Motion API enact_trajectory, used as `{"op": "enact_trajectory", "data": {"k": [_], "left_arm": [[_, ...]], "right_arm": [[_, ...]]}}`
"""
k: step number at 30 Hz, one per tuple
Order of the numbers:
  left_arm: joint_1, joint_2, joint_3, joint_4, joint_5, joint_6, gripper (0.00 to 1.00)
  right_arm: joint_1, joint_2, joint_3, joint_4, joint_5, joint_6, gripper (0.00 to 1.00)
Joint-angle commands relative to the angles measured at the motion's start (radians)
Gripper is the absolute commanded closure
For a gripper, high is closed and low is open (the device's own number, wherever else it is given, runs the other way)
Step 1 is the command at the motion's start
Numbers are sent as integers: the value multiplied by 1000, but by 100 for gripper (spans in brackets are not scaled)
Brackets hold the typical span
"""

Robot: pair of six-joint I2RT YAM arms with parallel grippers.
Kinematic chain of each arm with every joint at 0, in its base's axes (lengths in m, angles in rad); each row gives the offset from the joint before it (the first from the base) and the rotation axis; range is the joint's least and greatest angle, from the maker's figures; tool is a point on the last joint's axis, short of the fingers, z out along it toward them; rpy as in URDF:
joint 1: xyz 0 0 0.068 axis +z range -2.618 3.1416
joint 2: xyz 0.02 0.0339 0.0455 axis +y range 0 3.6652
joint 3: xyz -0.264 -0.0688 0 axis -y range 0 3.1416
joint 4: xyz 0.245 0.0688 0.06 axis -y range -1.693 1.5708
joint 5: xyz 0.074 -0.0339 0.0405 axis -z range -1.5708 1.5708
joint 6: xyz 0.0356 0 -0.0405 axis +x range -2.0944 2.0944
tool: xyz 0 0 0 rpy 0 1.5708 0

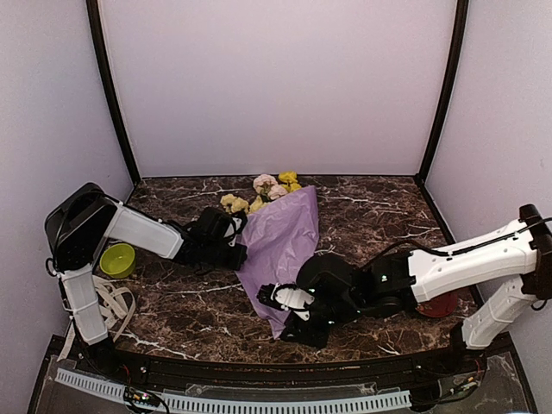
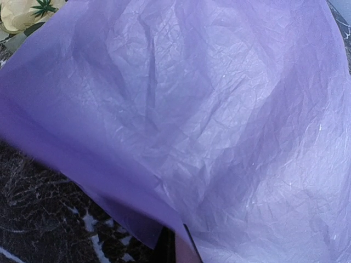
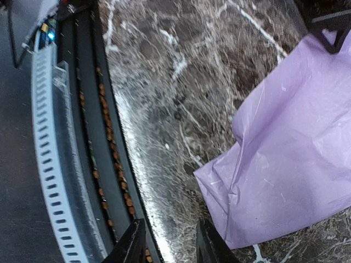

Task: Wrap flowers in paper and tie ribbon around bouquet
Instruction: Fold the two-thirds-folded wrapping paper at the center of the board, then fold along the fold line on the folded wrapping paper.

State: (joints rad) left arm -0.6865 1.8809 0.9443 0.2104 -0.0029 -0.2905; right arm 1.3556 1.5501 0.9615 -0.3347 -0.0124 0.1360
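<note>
The paper point(image 1: 280, 241) is lying down the middle of the dark, white-veined marble table point(image 1: 371, 207), its narrow end pointing at the near edge; the flowers point(image 1: 263, 191) are poking out at its far end. A green bowl point(image 1: 116, 260) is sitting by the left edge; the ribbon point(image 1: 110, 302) is lying in loose loops at the near left corner; a red object point(image 1: 438, 304) is half hiding under the right arm.

The left gripper point(image 1: 237, 250) is pinching the paper's left edge with its jaws closed; its wrist view is showing crinkled lilac sheet, one pale yellow bloom and some dark marble.

The right gripper point(image 3: 170, 244) is hovering over the near edge, jaws narrowly apart and empty; the paper's corner is lying just beside one finger point(image 3: 211, 244).
</note>
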Motion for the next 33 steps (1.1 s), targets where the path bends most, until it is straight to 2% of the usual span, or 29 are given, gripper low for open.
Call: {"op": "enact_trajectory", "data": {"k": [1, 6, 9, 12, 15, 19, 25, 28, 33], "left_arm": [[8, 12, -39, 22, 27, -9, 100], [8, 12, -51, 45, 58, -14, 100], [7, 12, -57, 50, 66, -15, 100], [8, 12, -61, 50, 75, -14, 100], [8, 11, -64, 53, 81, -15, 100], [8, 16, -63, 54, 82, -11, 100], [7, 27, -50, 43, 75, -2, 100], [8, 29, -49, 29, 71, 6, 100], [8, 36, -42, 31, 78, 19, 100]], "right_arm": [[-40, -86, -7, 52, -83, -4, 68], [-139, 22, 88, 54, -42, 64, 73], [-145, 163, 223, -14, 38, 108, 81], [-145, 279, 308, -91, 90, 122, 85], [-132, 354, 331, -131, 67, 105, 89], [-97, 378, 321, -181, 48, 79, 91], [-52, 447, 341, -347, -36, 62, 93], [-7, 406, 268, -347, -77, 57, 93], [-22, 288, 209, -353, -134, 45, 93]]}}
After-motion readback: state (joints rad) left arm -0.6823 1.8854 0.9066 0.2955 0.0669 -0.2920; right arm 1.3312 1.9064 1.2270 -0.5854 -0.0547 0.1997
